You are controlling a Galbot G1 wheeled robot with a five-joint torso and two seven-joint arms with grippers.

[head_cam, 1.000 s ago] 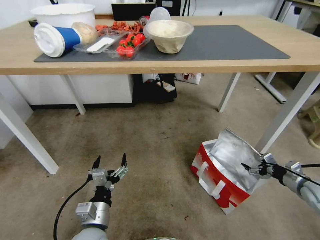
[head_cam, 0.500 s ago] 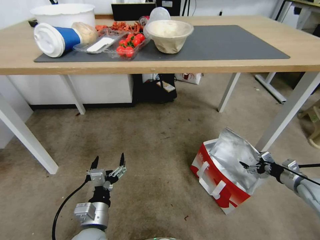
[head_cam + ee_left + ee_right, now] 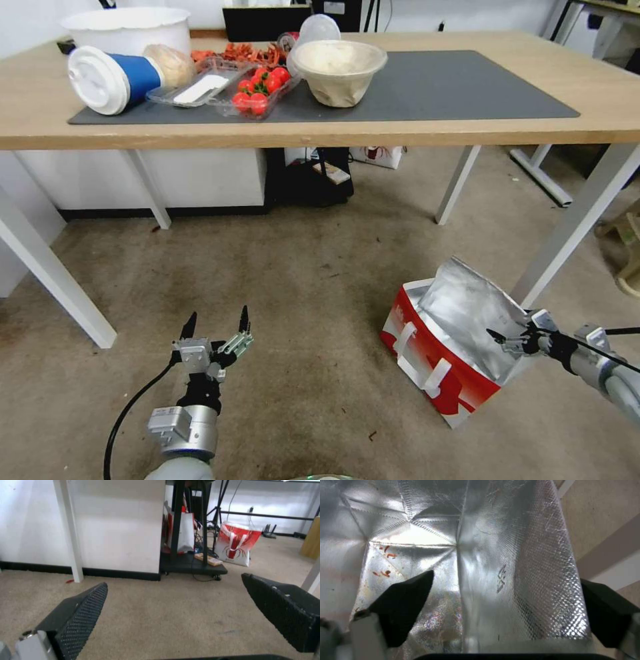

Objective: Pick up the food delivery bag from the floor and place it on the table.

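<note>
While the food delivery bag (image 3: pixel 440 360) sits open on the floor (image 3: pixel 300 280) beside a leg of the surface (image 3: pixel 40 113), the right gripper (image 3: pixel 501 339) is spread wide at its foil rim. The bag looks light and crushable; its white strap handles (image 3: pixel 420 357) seem the safest hold. The left gripper (image 3: pixel 217 323) idles open above carpet.

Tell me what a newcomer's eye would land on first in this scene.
The red-and-white food delivery bag stands open on the carpet floor beside a white table leg, silver lining showing, with the right claw open at its foil edge. Above, the table holds bright cherry tomatoes and a tipped blue cup. The left claw hangs open over bare carpet.
</note>
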